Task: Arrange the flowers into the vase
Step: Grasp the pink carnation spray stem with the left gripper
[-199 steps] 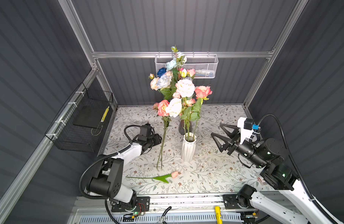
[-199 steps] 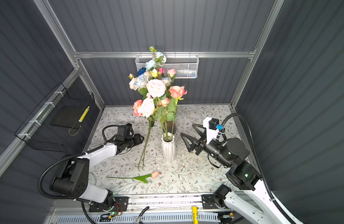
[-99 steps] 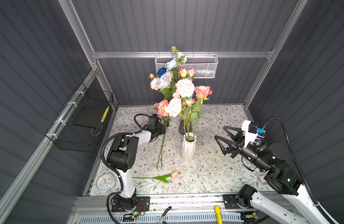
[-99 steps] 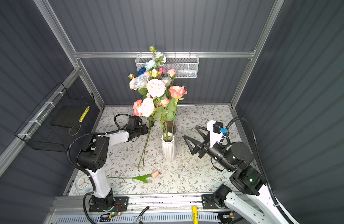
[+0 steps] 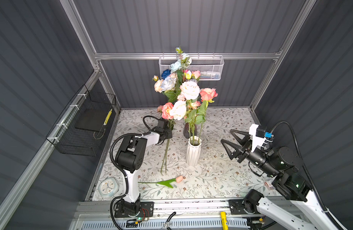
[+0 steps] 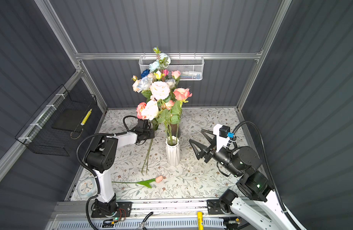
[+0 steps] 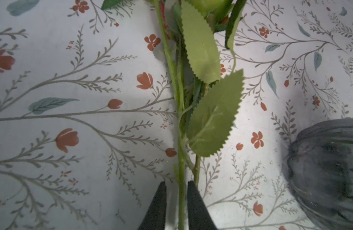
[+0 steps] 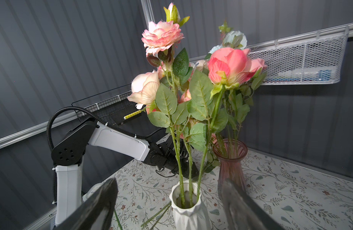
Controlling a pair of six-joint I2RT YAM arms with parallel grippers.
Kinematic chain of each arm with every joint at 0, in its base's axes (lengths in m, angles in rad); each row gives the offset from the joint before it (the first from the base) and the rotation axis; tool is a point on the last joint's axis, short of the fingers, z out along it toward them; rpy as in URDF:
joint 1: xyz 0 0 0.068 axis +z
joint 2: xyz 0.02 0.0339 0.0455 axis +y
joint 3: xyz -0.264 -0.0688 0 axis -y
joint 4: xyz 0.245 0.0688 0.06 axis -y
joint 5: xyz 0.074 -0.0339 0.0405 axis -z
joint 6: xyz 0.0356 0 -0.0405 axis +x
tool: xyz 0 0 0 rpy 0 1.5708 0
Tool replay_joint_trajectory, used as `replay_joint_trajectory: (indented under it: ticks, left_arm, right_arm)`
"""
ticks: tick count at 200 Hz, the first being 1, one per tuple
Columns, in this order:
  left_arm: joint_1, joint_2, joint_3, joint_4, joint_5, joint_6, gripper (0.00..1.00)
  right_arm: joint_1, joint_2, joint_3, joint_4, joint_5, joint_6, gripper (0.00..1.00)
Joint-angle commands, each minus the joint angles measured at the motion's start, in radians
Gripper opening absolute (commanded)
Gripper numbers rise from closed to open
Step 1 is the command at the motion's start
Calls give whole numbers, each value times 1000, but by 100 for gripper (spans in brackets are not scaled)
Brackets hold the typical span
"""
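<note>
A white ribbed vase (image 5: 193,153) (image 6: 173,155) (image 8: 189,215) stands mid-table with three leafy flowers in it. Left of it, two more flowers lie on the table, with a pink head (image 5: 167,111) at the back. My left gripper (image 5: 169,132) (image 6: 150,133) (image 7: 176,185) is drawn close round one of these green stems (image 7: 181,175); the second stem runs behind a finger. My right gripper (image 5: 226,135) (image 6: 195,135) (image 8: 169,182) hovers open and empty right of the vase. A peach tulip (image 5: 179,178) (image 6: 159,178) lies near the front.
A dark glass vase (image 5: 186,130) (image 7: 327,175) (image 8: 230,167) with a tall bunch stands just behind the white one. There is a small clock (image 5: 108,187) at the front left, a black wire basket (image 5: 82,127) on the left wall and a white mesh basket (image 5: 207,67) on the back rail.
My left arm has come down and its gripper has moved back along the lying stems, its jaws narrowing. The right arm has drawn back slightly to the right.
</note>
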Motion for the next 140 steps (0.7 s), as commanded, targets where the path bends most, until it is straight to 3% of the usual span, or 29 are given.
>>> replay_joint_trajectory:
  ticks: [1,44,78,140]
  left_arm:
    - [-9,39,43,-56,-33,22,21]
    - [-15,92,95,-148,-93,30,16]
    - [-14,73,79,-171,-169,18,0]
    - [-15,-108,-32,-66,-300,-11,0]
  right_arm:
    - [-3,-13,-2,-5,6,-9,83]
    - [-3,-15,3,-6,-1,-8,83]
    - [-4,-17,3,-6,0,-8,83]
    - [-4,-26,-1,3,-3,-2,83]
